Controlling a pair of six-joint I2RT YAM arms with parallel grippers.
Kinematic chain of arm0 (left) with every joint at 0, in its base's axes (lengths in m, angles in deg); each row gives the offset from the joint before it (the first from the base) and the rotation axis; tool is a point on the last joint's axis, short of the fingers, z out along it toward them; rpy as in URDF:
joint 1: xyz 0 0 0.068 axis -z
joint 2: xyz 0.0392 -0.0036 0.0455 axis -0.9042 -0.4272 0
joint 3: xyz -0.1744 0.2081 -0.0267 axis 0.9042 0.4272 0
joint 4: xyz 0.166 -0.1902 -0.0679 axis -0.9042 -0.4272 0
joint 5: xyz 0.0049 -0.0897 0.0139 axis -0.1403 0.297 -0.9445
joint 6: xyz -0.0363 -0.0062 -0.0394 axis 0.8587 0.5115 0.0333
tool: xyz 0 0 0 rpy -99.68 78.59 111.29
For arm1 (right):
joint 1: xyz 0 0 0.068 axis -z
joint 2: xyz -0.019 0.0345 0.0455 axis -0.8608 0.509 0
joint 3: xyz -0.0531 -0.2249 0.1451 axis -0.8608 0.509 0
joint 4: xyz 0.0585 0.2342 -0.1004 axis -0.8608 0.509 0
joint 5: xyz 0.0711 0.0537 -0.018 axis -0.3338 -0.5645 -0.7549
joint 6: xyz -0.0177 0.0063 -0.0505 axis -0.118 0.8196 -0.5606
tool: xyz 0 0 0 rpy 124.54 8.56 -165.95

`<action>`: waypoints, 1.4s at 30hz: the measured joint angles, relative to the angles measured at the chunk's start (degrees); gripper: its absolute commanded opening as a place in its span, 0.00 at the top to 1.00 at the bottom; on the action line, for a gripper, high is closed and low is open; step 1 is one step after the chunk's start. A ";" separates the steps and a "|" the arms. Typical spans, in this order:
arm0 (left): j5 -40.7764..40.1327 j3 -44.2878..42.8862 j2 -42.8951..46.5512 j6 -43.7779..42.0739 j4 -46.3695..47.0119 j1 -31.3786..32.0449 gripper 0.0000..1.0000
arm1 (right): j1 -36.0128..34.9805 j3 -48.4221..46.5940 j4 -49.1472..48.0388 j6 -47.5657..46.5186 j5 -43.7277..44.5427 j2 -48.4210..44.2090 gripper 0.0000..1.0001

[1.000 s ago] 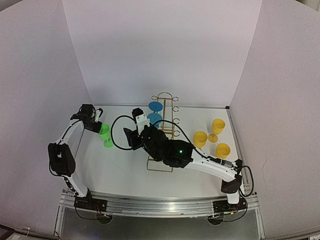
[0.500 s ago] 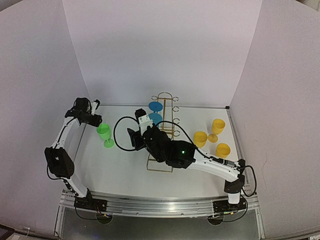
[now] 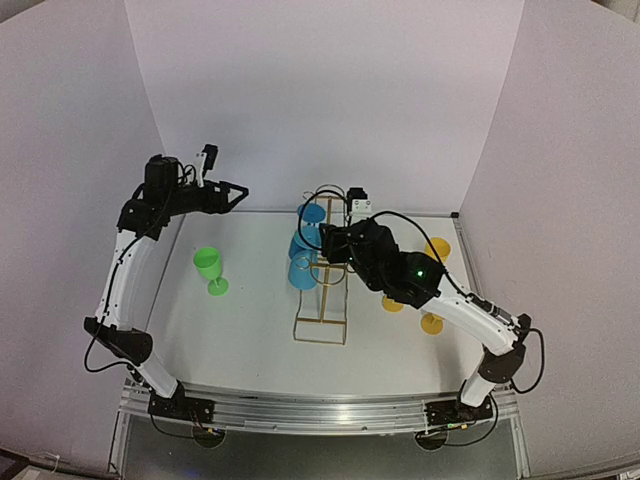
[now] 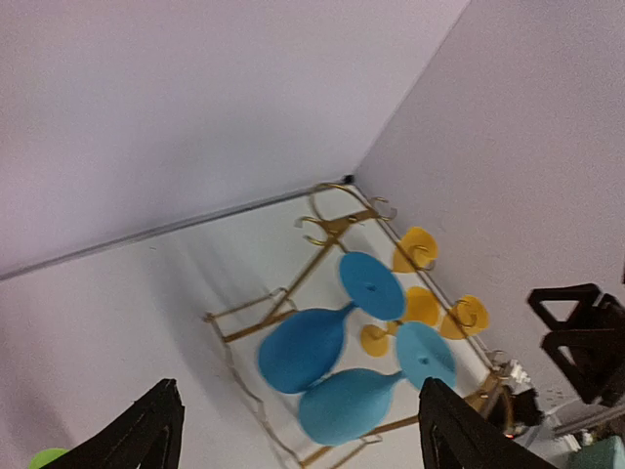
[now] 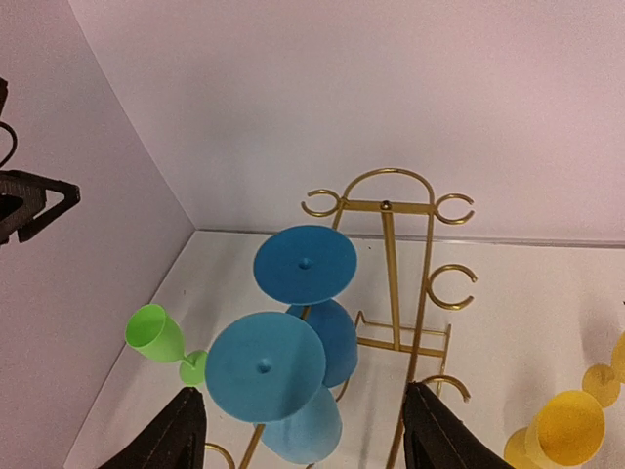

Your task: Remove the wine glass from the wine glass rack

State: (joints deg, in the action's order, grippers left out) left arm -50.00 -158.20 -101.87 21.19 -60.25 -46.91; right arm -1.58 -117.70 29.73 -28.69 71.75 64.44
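The gold wire wine glass rack (image 3: 322, 318) stands mid-table. Two blue wine glasses (image 3: 303, 271) hang upside down on its left side, their round feet (image 5: 305, 264) facing the right wrist camera. My right gripper (image 3: 322, 250) hovers at the rack's upper part, open, with the blue glasses' feet showing between its fingers (image 5: 186, 435) but apart from them. A green wine glass (image 3: 210, 270) stands upright on the table, left of the rack. My left gripper (image 3: 238, 192) is raised high above it, open and empty, looking down on the blue wine glasses (image 4: 305, 347) and the rack (image 4: 332, 227).
Three yellow wine glasses (image 3: 436, 251) sit on the table right of the rack, partly behind my right arm. White walls close off the back and both sides. Bare ring hooks (image 5: 451, 285) line the rack's right side.
My left gripper opened, let go of the green glass and rose up and back. My right arm swung from the rack's left front to its upper right.
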 measured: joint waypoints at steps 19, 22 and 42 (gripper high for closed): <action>9.16 3.87 -9.39 20.09 2.59 13.09 0.36 | 2.51 14.58 3.49 7.61 3.70 -11.19 0.37; 9.21 5.77 -9.39 21.26 2.51 13.36 0.43 | 2.51 14.58 3.51 7.69 3.97 -11.27 0.37; 10.78 7.91 -10.55 26.23 5.16 13.40 0.79 | 2.51 14.59 3.56 7.67 4.53 -11.27 0.40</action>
State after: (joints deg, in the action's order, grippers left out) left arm -39.22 -150.29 -112.42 47.41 -55.09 -33.51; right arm 0.93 -103.11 33.28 -21.02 76.28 53.17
